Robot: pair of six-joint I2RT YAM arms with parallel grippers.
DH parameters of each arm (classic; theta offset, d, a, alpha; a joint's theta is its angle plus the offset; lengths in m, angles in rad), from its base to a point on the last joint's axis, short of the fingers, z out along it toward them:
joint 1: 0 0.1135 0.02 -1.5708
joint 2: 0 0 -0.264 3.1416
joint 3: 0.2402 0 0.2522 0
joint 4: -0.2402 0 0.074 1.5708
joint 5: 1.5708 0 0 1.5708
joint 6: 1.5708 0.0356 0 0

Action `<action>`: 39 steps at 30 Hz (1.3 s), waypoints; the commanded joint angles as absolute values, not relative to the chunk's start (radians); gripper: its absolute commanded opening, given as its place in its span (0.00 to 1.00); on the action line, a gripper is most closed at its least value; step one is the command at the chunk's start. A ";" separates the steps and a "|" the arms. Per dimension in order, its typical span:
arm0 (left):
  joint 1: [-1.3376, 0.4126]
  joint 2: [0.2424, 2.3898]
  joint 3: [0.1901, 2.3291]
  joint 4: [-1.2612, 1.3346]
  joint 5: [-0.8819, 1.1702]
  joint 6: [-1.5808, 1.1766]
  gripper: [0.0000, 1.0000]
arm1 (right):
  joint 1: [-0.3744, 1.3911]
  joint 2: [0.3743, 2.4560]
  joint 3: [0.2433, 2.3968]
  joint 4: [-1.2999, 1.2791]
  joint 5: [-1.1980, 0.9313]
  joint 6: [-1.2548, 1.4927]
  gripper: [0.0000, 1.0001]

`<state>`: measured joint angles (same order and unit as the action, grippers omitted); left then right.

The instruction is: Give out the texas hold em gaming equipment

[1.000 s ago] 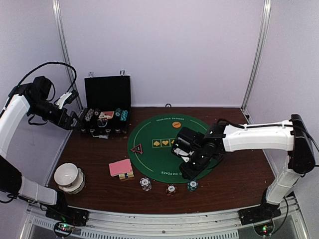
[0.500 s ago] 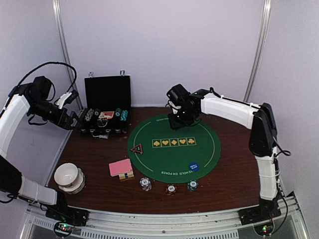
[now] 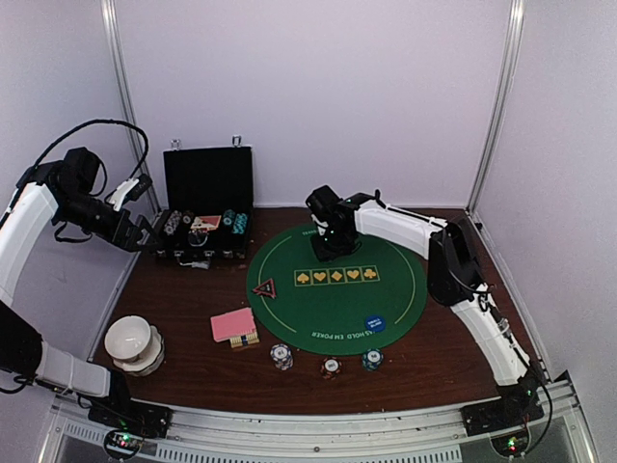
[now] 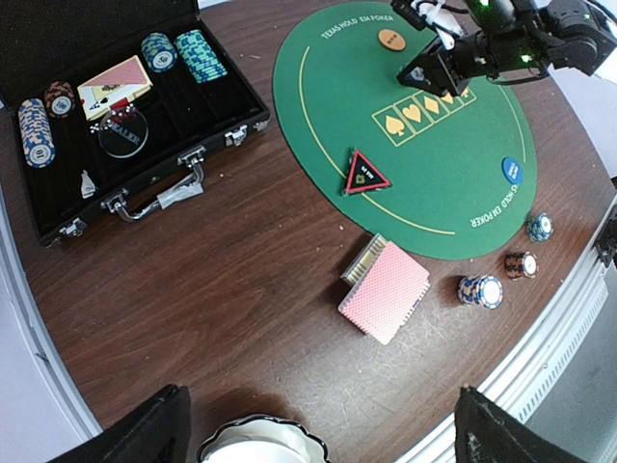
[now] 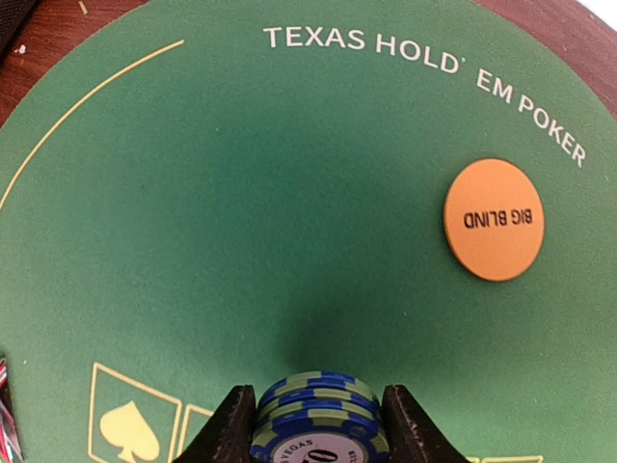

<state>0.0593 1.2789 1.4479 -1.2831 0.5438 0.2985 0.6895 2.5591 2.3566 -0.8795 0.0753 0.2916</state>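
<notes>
The right gripper is clamped on a blue-and-green poker chip stack, with the orange Big Blind disc at its one o'clock.

Three chip stacks before the mat, two discs, one triangle marker, one card pile.

Green mat lies open under 1 orange disc.
</notes>
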 commanded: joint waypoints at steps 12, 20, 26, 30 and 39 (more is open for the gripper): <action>0.064 1.293 1.452 -1.268 0.575 0.318 0.98 | 0.646 2.661 2.449 -0.790 0.101 0.299 0.28; 0.064 1.292 1.450 -1.266 0.571 0.319 0.98 | 0.641 2.687 2.476 -0.791 0.068 0.309 0.47; 0.064 1.279 1.453 -1.267 0.567 0.317 0.98 | 0.652 2.653 2.454 -0.799 0.035 0.297 0.52; 0.064 1.274 1.455 -1.266 0.561 0.316 0.98 | 0.667 2.620 2.409 -0.796 0.035 0.287 0.51; 0.064 1.267 1.460 -1.266 0.546 0.315 0.98 | 0.673 2.567 2.351 -0.785 0.062 0.281 0.48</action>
